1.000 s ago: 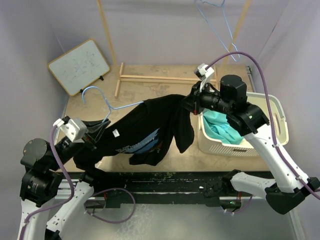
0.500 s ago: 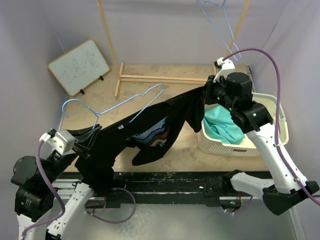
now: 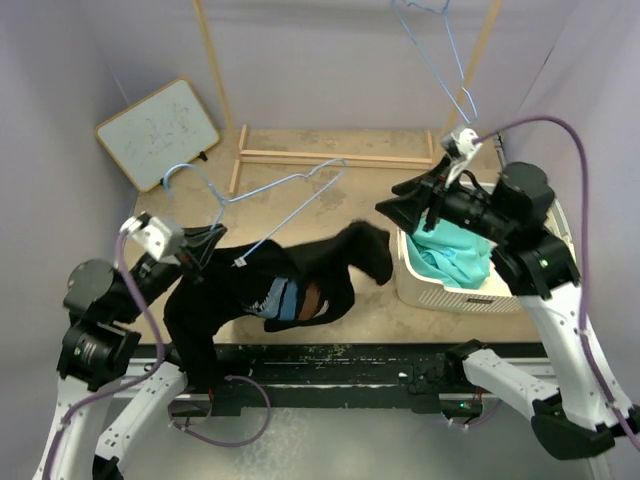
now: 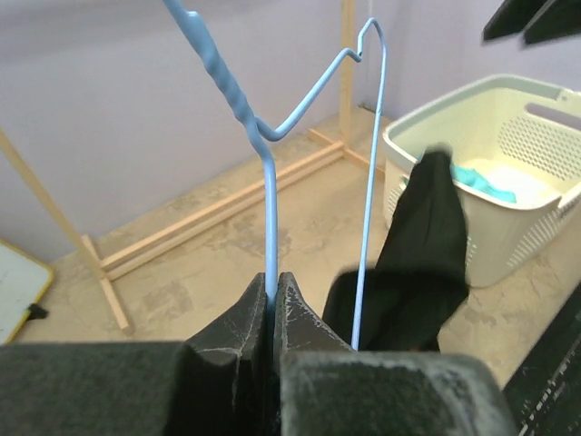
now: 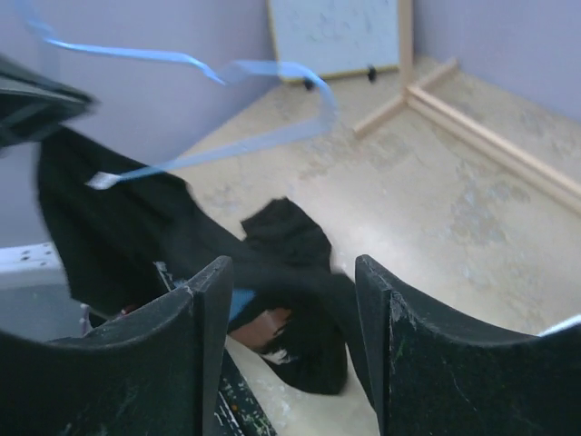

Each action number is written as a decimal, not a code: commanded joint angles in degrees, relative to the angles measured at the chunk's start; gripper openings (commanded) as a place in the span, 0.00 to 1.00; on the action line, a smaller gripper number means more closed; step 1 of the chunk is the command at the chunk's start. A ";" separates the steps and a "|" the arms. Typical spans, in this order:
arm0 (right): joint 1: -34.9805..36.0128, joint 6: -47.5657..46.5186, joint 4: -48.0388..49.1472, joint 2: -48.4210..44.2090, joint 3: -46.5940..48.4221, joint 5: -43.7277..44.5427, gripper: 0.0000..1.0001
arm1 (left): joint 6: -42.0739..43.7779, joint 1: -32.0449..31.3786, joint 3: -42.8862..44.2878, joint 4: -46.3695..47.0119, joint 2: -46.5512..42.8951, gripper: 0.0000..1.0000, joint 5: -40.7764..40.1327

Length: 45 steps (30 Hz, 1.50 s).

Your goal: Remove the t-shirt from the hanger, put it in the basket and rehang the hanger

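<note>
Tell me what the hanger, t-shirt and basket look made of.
Hanger: thin wire, probably metal with a glossy light-blue coating; its neck is twisted.
T-shirt: soft matte black fabric, draping limply.
Basket: probably cream moulded plastic; its wall is perforated.

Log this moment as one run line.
left hand: shut on hanger | right hand: open, empty | t-shirt: hanging in the air by left hand, hanger clearance unclear
</note>
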 commanded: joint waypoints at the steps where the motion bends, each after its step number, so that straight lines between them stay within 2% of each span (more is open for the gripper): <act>1: -0.22 -1.09 3.67 -4.84 4.49 -9.37 0.60 | 1.49 0.03 0.20 6.72 7.22 0.00 11.06; 6: -0.17 -2.38 1.83 -2.81 6.97 -12.95 0.61 | 0.40 0.02 1.31 9.05 14.39 0.00 30.51; 11: -0.11 -3.99 0.26 1.21 7.10 -18.17 0.59 | -3.94 0.03 1.28 14.56 17.06 0.00 39.08; 19: 1.66 -5.55 -1.08 3.04 5.48 -18.72 0.58 | -9.84 0.02 1.01 23.74 20.43 0.00 40.90; 24: 2.46 -5.88 -1.48 3.02 5.23 -19.55 0.57 | -10.69 0.03 1.08 25.38 21.82 0.00 40.33; 29: 2.57 -5.67 -1.68 2.21 5.76 -15.00 0.55 | -10.50 0.04 1.00 24.47 22.29 0.00 40.93; 33: 2.57 -5.09 -0.36 1.92 5.92 -16.81 0.55 | -9.84 0.04 0.68 23.35 21.86 0.00 40.90; 45: 2.57 -1.59 3.11 -0.56 6.58 -14.89 0.54 | -7.83 0.01 0.17 19.52 20.60 0.00 41.03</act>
